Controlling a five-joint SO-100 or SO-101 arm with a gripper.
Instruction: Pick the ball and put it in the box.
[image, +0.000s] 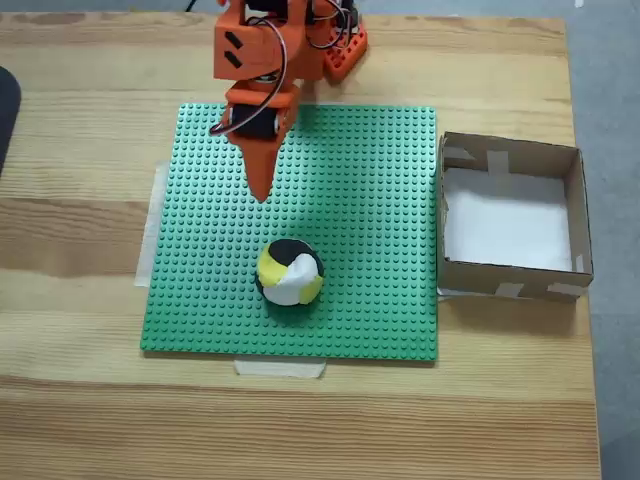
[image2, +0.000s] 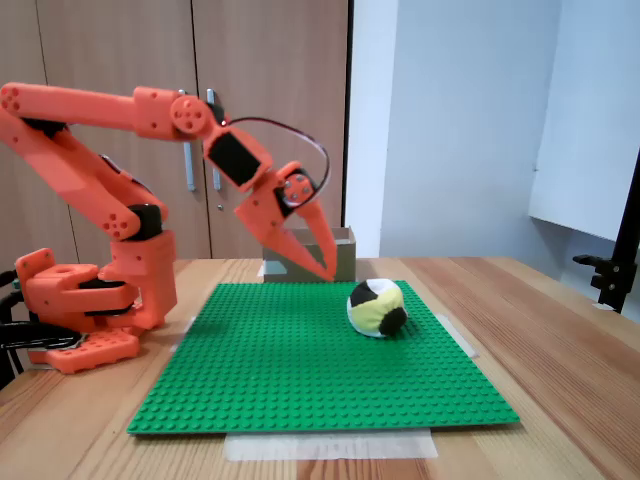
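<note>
Pincer above the mat, ball not yet taken, box empty.

Top-down fixed view: pincer (image: 262, 192) points down over the green mat (image: 370, 170), nothing between its tips, which look nearly together; ball (image: 290, 272) lies just below the tip in this view, apart from it; box (image: 511, 217) sits off the mat, well to the right of the pincer in this view, on the table (image: 80, 240).
Side fixed view: pincer (image2: 324, 270) hangs tilted above the mat (image2: 300, 360), ball (image2: 377, 307) just to the right of it in this view, box (image2: 345, 255) behind it. Ball looks soft and light, should squash slightly; grip across its widest middle.
</note>
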